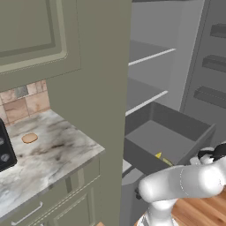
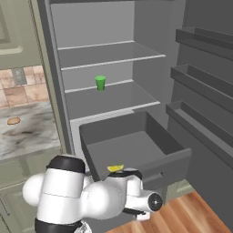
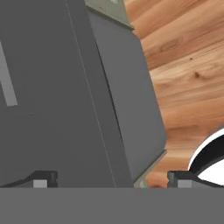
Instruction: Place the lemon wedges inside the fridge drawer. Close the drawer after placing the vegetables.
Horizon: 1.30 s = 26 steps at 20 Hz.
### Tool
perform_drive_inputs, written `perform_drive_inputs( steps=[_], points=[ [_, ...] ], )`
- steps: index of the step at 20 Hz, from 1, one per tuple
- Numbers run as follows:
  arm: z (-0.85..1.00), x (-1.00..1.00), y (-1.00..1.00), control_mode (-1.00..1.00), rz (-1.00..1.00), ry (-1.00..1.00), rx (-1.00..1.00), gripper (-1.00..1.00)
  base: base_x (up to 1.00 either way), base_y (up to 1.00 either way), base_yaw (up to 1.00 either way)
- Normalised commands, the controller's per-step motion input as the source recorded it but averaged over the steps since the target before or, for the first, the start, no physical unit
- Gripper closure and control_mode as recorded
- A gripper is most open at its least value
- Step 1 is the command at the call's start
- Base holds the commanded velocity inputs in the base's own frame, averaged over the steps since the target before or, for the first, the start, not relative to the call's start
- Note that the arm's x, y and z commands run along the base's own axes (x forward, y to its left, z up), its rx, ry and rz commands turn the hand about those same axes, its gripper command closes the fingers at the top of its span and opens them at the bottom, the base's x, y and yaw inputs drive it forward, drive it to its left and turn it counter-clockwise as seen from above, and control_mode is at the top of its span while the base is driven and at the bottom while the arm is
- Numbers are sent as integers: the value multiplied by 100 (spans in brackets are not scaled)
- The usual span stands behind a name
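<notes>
Fingers point(image 3: 111, 178) of mine are standing spread wide apart with nothing between them, their two dark tips point(image 3: 41, 178) rising at the bottom of the hand view. Just past them I am looking at a flat dark grey panel, and beyond its edge the wooden floor point(image 3: 192, 74) is running off to the right.

My white arm point(image 2: 91, 195) is reaching low in front of the fridge. Right behind it, the fridge drawer point(image 2: 168, 161) is standing pulled out. Lemon wedges point(image 2: 115, 168) are lying inside it on the floor of the box, close behind the front panel; from the left base view they are showing as small yellow slivers point(image 1: 159, 156) near that same front edge. I cannot tell whether the two pieces are touching.

Farther back, the fridge shelves point(image 2: 113, 61) are stepping upward, and a small green cup point(image 2: 100, 83) is standing upright on one of them. Off to my left, the marble table point(image 1: 48, 154) is carrying a flat tan disc point(image 1: 29, 138) well away from the fridge.
</notes>
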Motion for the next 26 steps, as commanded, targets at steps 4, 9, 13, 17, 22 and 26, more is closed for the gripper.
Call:
perform_drive_inputs(
  steps=[4, 9, 13, 17, 22, 26],
  points=[
    [-25, 38, 15, -100, 3, 0, 9, -100, 0, 0, 0],
    [-11, 41, 21, -100, 3, -1, 10, -100, 0, 0, 0],
    [8, 52, 39, -100, 1, -2, 9, -100, 0, 0, 0],
    [3, 57, 55, -100, 0, 0, 7, -100, 0, 0, 0],
    [2, 62, 61, -100, 0, 0, 7, -100, 0, 0, 0],
    [9, 69, 66, -100, 0, 0, 8, -100, 0, 0, 0]
  ],
)
